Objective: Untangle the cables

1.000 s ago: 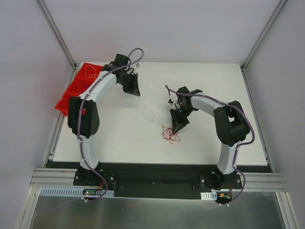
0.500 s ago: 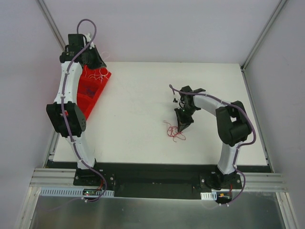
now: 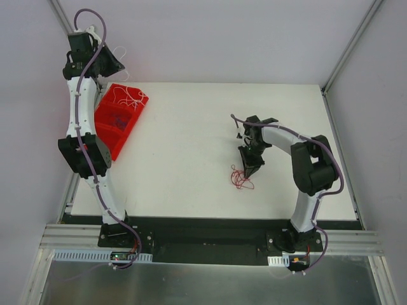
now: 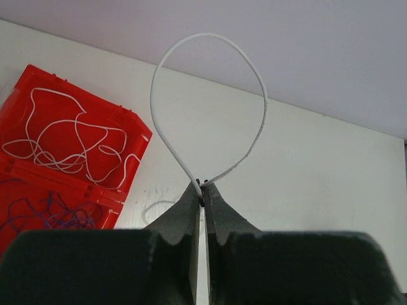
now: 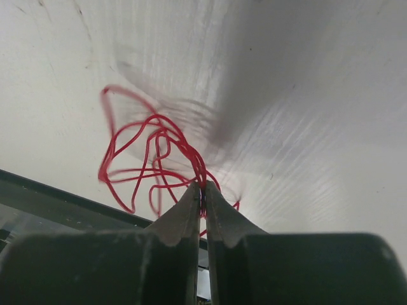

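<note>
My left gripper is shut on a thin white cable, which arcs up from the tips in one big loop. In the top view that gripper hangs high beyond the table's far left corner, above the red bin. A tangle of red cables lies on the white table right of centre. My right gripper sits on its far edge. In the right wrist view the right gripper is shut on a few red strands, and the rest of the red cables loop out to the left.
The red bin stands at the table's far left. It holds loose white cables in one compartment and purple ones in the one nearer me. The table's dark front edge runs just in front of the red tangle.
My left arm has swung from mid-table out past the far left corner and risen, carrying the white cable. The right gripper and the red tangle have shifted slightly right.
</note>
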